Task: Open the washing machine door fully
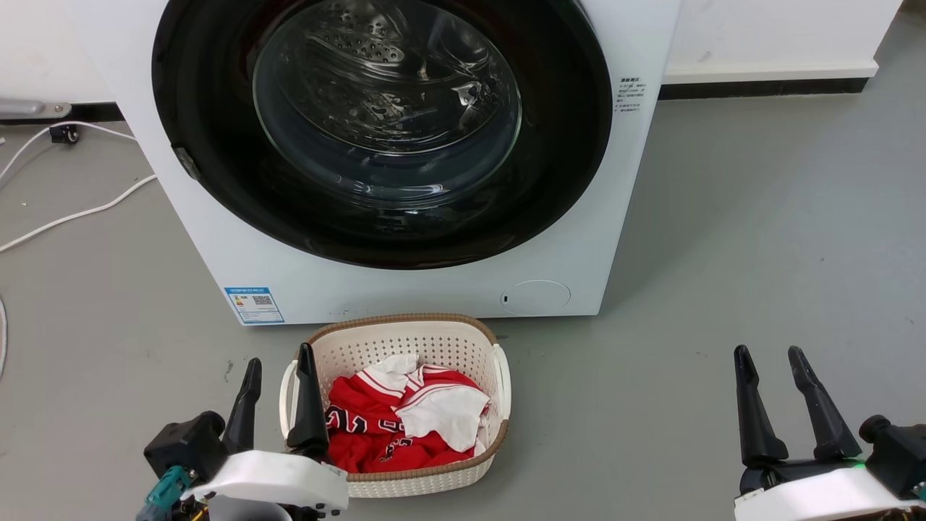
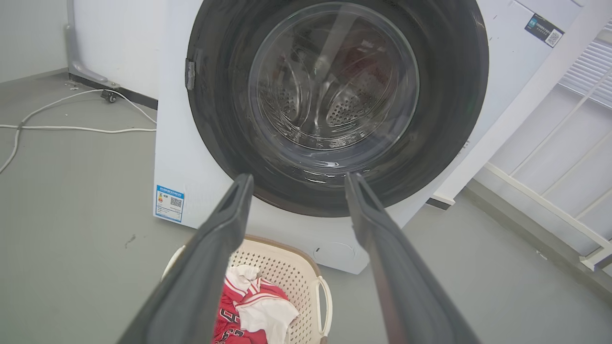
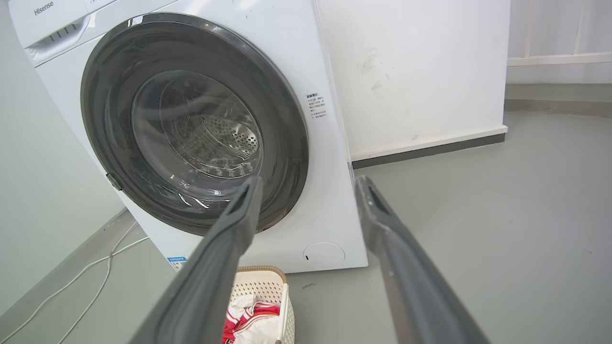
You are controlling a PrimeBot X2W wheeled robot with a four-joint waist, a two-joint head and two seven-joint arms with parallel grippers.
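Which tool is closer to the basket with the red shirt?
Left. The left tool is beside the laundry basket; the right tool is far to its right.

We logged left gripper (image 1: 279,354), right gripper (image 1: 768,351): long tapered black fingers (image 1: 752,412), white wrist shells (image 1: 275,477), teal connector (image 1: 165,493) on left.

Head cam looks fwd/down from behind left gripper (image 1: 279,356) & right gripper (image 1: 768,352); wrist cams face washing machine door (image 2: 454,95) ahead; all share laundry basket (image 1: 463,340).
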